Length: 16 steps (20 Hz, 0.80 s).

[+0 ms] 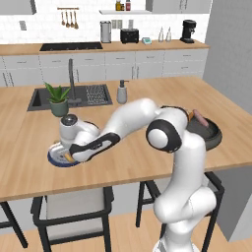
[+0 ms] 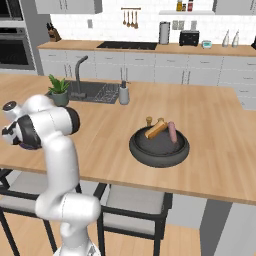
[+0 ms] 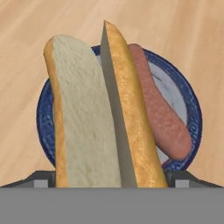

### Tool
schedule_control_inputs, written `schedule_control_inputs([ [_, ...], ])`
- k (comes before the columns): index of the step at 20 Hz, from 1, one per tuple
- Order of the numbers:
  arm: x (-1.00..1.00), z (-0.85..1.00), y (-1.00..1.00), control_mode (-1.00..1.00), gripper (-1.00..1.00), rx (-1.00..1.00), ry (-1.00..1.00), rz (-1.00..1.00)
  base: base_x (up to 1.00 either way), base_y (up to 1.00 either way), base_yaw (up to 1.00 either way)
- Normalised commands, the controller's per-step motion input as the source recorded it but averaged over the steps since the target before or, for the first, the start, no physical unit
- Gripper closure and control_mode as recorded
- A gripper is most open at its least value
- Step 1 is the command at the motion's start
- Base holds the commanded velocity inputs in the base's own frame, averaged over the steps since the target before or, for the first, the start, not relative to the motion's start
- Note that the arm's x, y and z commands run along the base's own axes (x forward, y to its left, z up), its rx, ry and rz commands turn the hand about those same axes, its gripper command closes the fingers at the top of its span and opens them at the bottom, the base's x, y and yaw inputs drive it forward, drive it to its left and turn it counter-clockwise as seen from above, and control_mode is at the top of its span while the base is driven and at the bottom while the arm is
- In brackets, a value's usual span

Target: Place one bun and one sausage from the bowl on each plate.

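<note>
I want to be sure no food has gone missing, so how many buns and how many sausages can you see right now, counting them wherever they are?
Buns: 2, the held bun and the bowl bun
Sausages: 2, the plate sausage and the bowl sausage
Total: 4

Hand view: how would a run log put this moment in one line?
gripper: holding bun | over blue-rimmed plate | sausage on plate | bowl: bun, sausage left

Plate [image 3: 183, 94] on counter [image 1: 29, 147] w/ sausage [image 3: 159, 113] on it, bun [image 3: 98, 118] just above. Bowl [image 2: 159, 150] well to right, holding bun + sausage.
</note>
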Motion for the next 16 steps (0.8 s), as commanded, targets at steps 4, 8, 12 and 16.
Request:
schedule_control_inputs([
  [4,0.49,-0.09,0.19,-1.0,-1.0,0.0,0.0,-0.06,0.0,0.0,0.0],
  [8,0.09,-0.05,0.17,-1.0,-1.0,0.0,0.0,-0.03,0.0,0.0,0.0],
  [12,-0.16,0.1,-0.04,-1.0,-1.0,0.0,0.0,-0.03,0.0,0.0,0.0],
  [16,-0.02,0.26,-0.27,-1.0,-1.0,0.0,0.0,-0.06,0.0,0.0,0.0],
])
